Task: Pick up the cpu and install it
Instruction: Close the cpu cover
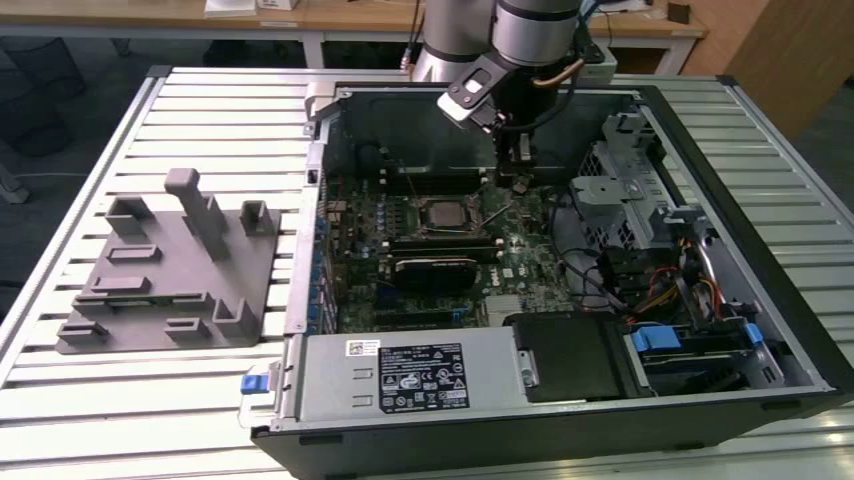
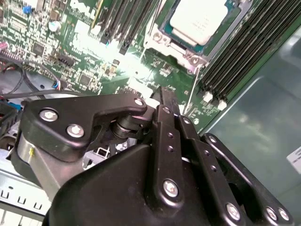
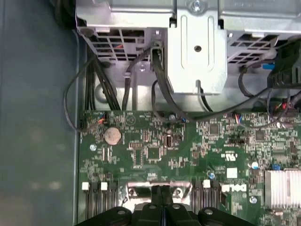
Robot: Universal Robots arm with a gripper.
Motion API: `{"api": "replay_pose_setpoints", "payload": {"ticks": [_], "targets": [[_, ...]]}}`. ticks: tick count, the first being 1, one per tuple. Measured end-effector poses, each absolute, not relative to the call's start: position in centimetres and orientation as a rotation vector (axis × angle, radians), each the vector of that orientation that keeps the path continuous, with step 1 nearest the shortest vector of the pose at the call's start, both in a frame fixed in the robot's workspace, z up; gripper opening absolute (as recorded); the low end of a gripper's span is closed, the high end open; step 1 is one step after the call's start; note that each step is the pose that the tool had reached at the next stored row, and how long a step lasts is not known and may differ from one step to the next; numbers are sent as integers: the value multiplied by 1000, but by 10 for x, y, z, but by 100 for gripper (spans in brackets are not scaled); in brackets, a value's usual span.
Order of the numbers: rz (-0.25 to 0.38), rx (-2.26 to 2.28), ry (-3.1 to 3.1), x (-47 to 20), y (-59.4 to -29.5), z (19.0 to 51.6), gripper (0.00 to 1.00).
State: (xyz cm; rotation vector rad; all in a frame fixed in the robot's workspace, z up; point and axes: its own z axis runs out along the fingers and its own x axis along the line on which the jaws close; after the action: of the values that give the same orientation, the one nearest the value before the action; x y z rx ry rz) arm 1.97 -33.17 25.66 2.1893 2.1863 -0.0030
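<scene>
CPU (image 2: 203,20) sits in the socket (image 2: 187,56) on the motherboard (image 3: 155,150), its silvery-beige top facing up inside the metal retention frame. In the second wrist view its far edge is cut off by the picture's border, so you see only part of the lid. In the exterior view you'll find that socket near the middle of the board, inside the open computer case (image 1: 747,150) on the slatted counter (image 1: 134,400).

Your claw (image 2: 164,94) hangs over the board just beside the socket, between it and the metal drive cage, and apart from the chip. Its fingers are pressed together with nothing visible between them. Their very tips show just beyond the claw's own black linkage, and they do not touch the board. A thin metal lever (image 2: 191,96) stands close to the tips (contact is too hard to make out).

In the first wrist view the fingers cover most of the socket, leaving only a shiny strip of frame. Beyond it you see a coin cell (image 3: 112,135) and a metal drive cage (image 3: 197,47) with black cables.

The grey fixture (image 1: 160,270) lies on the counter at the exterior view's left, close beside the case.
</scene>
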Motion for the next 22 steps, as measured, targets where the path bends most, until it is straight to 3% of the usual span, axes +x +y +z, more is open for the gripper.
{"api": "replay_pose_setpoints", "payload": {"ticks": [22], "targets": [[-4, 2190, 2187, 42, -329, 252, 11]]}}
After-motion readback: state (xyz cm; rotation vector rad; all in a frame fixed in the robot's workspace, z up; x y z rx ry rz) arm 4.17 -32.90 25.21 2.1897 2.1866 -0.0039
